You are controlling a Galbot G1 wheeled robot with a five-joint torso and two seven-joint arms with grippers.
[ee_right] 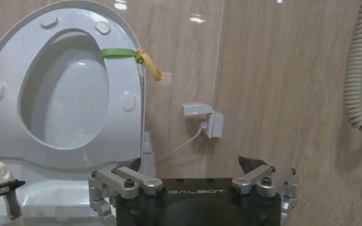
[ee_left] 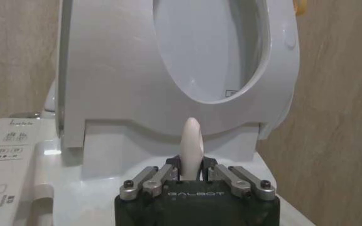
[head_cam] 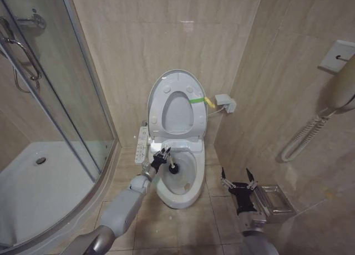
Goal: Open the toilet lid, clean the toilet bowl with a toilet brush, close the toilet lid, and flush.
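Scrubbing is underway: left end effector (head_cam: 162, 157) pinches the brush (head_cam: 173, 167) inside the bowl (head_cam: 186, 191), lid (head_cam: 157, 94) raised; right end effector (head_cam: 238, 184), spread, idles beside the bowl. Next, likely withdrawing the brush.

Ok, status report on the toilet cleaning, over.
Left gripper shut on toilet brush inside toilet bowl. Toilet lid up. Right gripper open, idle beside bowl. Nothing blocking.

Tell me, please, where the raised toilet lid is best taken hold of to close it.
Grip the toilet lid at its upper right edge, by the green-and-yellow tab, coming from the right. It stands upright against the wall, so that rim is exposed, and the open right gripper waits on that side.
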